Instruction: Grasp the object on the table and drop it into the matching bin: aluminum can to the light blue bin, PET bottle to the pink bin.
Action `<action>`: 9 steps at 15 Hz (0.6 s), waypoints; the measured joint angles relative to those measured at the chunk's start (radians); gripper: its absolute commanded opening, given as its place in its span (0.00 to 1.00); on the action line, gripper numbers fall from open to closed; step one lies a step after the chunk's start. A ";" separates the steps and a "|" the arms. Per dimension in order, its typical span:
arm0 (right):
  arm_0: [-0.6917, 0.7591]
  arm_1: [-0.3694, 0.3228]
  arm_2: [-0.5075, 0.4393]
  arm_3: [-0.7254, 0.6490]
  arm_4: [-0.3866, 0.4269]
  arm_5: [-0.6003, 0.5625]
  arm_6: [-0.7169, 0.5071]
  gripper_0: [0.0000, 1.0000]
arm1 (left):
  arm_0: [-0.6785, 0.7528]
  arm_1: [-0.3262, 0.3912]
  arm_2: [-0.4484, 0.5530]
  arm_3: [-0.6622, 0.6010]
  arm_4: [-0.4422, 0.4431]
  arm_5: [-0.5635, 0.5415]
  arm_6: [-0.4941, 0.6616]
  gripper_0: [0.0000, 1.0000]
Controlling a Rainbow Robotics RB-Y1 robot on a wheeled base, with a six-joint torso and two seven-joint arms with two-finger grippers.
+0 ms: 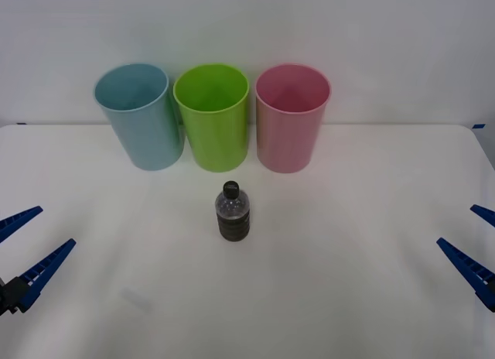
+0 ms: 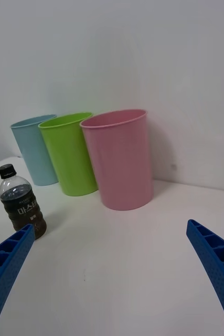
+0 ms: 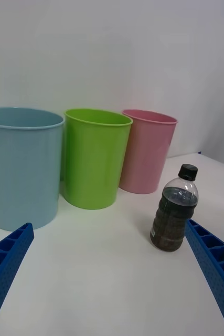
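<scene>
A: What is sitting closest to the robot right now?

B: The two grippers. The left gripper is hovering high over the near left edge of the table, its blue ribbed fingers spreading wide apart and gripping nothing. The right gripper is waiting at the near right edge, its fingers also standing wide apart and empty.

A: And the PET bottle?

B: The PET bottle is standing upright near the middle of the table, between the two grippers and well apart from both. Its black cap is pointing up, dark liquid is filling most of it, and a dark label is wrapping its lower half. Nothing is touching it.

A: What is standing behind it?

B: Three tall round bins are lining up along the far edge, close against the white wall. The light blue bin is standing on the robot's left, a lime green bin is sitting in the middle, just beyond the bottle, and the pink bin is standing on the right. All three are upright with their open mouths facing up, and neighbours are standing just beside each other.
</scene>
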State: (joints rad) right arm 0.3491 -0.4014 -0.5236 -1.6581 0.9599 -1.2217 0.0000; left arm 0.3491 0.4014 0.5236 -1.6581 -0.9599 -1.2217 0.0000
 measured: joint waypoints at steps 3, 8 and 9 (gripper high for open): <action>0.005 0.004 0.004 0.008 0.005 0.001 0.000 1.00 | 0.000 0.000 0.000 0.000 0.000 0.000 0.000 1.00; 0.032 -0.003 0.029 0.024 0.019 0.011 0.010 1.00 | 0.000 0.000 0.000 0.000 0.000 0.000 0.000 1.00; 0.038 -0.005 0.031 0.024 0.019 0.011 0.019 1.00 | 0.000 0.000 0.000 0.000 0.000 0.000 0.000 1.00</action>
State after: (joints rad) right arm 0.3875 -0.4067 -0.4930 -1.6337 0.9787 -1.2104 0.0189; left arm 0.3491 0.4014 0.5236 -1.6580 -0.9600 -1.2217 0.0000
